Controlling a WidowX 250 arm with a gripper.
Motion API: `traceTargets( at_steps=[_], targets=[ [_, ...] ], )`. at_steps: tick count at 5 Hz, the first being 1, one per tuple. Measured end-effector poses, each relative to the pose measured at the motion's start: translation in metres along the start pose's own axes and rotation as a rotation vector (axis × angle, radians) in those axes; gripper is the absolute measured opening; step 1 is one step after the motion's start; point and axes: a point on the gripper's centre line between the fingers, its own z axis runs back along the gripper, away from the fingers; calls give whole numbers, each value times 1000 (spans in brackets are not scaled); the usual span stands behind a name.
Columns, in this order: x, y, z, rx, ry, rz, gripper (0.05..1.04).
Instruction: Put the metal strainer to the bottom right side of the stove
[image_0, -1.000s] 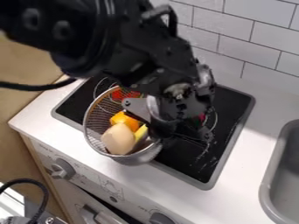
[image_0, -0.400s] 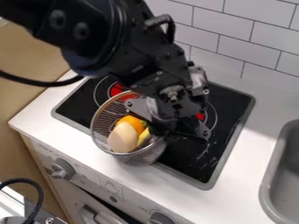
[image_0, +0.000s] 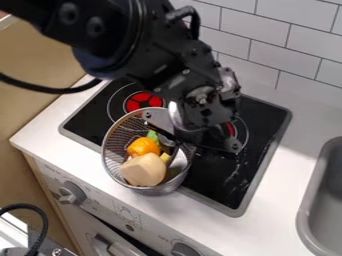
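The black gripper (image_0: 192, 141) is at the strainer's rim, on the side toward the middle of the stove, and appears clamped on that rim, though its dark fingers are hard to make out against the black glass. The metal strainer (image_0: 160, 189) sits in view over the front of the stove (image_0: 264, 120), left of its middle, with its near side extending past the grey border above the white counter (image_0: 157, 205). Its open mouth shows a round orange piece (image_0: 143, 146), a larger pale tan piece (image_0: 143, 170) nearest the front, a bit of green (image_0: 153, 136) behind the orange one, and a yellow piece (image_0: 165, 157) beside the tan one. The arm (image_0: 143, 55) enters from the upper left and passes over the back of the stove. Behind the strainer is a red burner (image_0: 143, 101); another red patch (image_0: 230, 130) shows just beside the gripper on its right. A grey sink (image_0: 304, 215) lies at the right edge, white tiles (image_0: 280, 45) stand behind the counter, and two control knobs (image_0: 72, 193) are on the front panel (image_0: 133, 215).
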Motion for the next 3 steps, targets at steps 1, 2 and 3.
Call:
traceTargets(
  at_steps=[1, 2, 3],
  targets=[
    [1, 1, 3, 14, 20, 15, 994],
    [4, 1, 8, 12, 34, 30, 998],
    [15, 1, 19, 8, 50, 33, 998]
  ],
)
